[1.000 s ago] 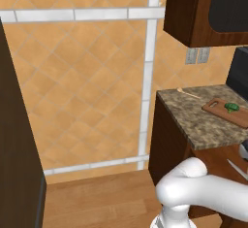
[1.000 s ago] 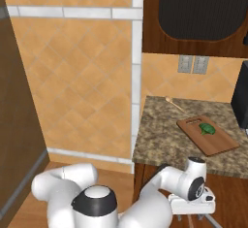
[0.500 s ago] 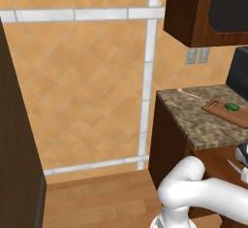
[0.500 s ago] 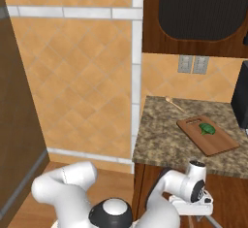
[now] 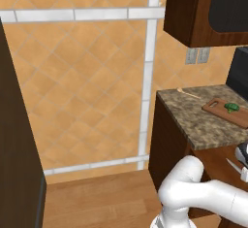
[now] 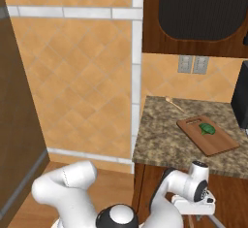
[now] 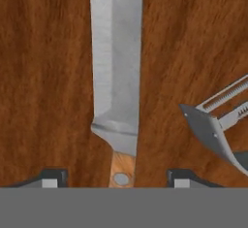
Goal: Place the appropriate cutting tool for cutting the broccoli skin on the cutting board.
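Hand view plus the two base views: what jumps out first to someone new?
In the hand view, a big knife lies on dark wood, its steel blade running up the picture and its wooden handle between the gripper fingertips; a metal peeler lies beside it. In the base views, the bright green broccoli sits on the cutting board on the speckled countertop.

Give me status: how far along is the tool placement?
Done: the claw is lined up over the knife, fingertips on either side of its wooden handle, on a wooden surface beside another metal tool. In hand: nothing lifted yet; the jaws are open and haven't gripped. Left: grasp, lift, carry to the cutting board, which holds just the broccoli.
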You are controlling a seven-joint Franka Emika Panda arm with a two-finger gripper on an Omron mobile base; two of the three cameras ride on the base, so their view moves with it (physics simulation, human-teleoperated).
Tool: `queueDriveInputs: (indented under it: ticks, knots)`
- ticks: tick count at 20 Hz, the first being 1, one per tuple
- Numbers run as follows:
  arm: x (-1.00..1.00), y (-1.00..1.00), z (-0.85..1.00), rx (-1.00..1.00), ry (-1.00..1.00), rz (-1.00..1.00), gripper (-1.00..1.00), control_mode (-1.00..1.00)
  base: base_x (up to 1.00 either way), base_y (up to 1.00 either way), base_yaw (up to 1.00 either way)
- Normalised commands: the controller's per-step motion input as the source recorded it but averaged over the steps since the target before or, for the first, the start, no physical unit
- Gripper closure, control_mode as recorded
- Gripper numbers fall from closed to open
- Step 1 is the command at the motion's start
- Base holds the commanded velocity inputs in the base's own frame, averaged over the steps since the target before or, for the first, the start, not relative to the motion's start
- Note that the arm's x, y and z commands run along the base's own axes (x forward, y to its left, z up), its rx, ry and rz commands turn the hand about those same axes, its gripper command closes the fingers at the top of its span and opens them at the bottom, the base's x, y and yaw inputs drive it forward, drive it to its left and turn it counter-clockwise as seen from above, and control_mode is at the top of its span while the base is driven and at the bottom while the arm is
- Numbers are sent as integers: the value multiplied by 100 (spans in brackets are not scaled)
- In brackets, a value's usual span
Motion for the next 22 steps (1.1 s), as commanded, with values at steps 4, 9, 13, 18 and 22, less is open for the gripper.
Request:
queueDriveInputs:
  ticks: [4, 9, 13, 18, 22]
  knots:
    - [0, 22, -46, 0, -6, 0, 100, -100, 0, 0, 0]
    - [0, 62, -36, 0, -10, 2, 100, -100, 0, 0, 0]
    - [-18, 72, -4, 0, -9, 6, 100, -100, 0, 0, 0]
    - [-23, 0, 20, 0, -12, 15, 100, -100, 0, 0, 0]
    - [-9, -56, 56, 3, -16, 25, 100, -100, 0, 0, 0]
